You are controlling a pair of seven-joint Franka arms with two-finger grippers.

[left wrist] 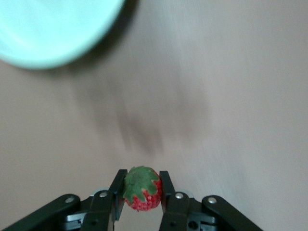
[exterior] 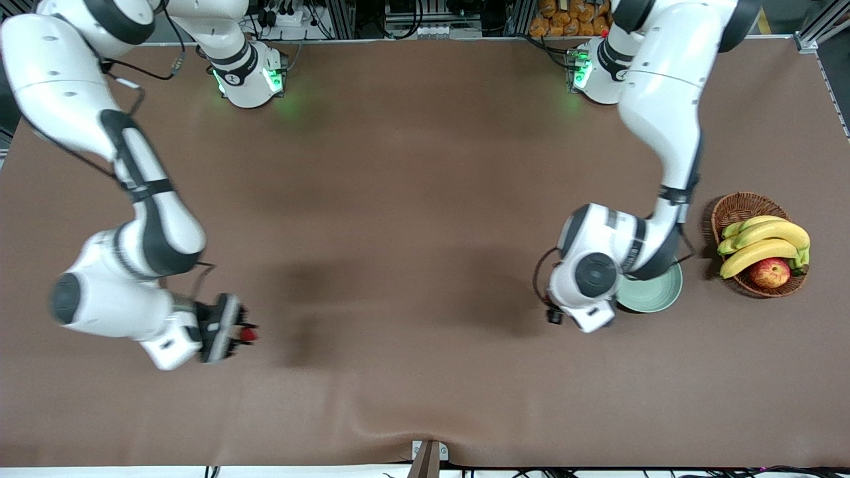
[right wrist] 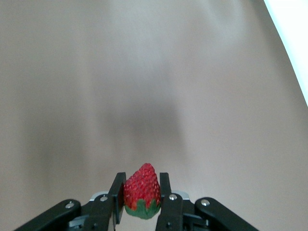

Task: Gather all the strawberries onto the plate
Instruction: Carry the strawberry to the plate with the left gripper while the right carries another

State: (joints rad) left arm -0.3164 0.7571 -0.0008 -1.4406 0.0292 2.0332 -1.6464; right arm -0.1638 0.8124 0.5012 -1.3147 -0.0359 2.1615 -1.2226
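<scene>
Right tool (exterior: 244, 334) up over bare brown counter (exterior: 412, 199) at the right arm's end, clamped on a strawberry (exterior: 249, 334). In the right wrist view, tool (right wrist: 142, 195) narrowed to berry width; berry (right wrist: 142, 190) bright red, seeded, cone-shaped, green cap toward the tool body, tip pointing outward; fingers (right wrist: 117, 195) pressed against both flanks.

Middle of counter: plain brown cloth, arm shadows only.

Left tool barely visible in the front view, mostly hidden under its own wrist housing, just beside the plate (exterior: 654, 292). In the left wrist view, tool (left wrist: 140, 192) closed down on a second strawberry (left wrist: 141, 188); green leafy cap facing the camera, red flesh showing below it; fingers (left wrist: 166, 190) gripped on both sides. Plate (left wrist: 53, 29) pale mint-green, glossy, shallow, seen only in part; berry over bare counter (left wrist: 231, 96) near the plate rim, not over the plate. In the front view, plate half covered by the left arm's wrist.

Toward the left arm's end, just beside the plate: brown wicker basket (exterior: 737, 206) with bananas (exterior: 764, 242) and a red-yellow apple (exterior: 770, 273).

Third berry not seen anywhere.
</scene>
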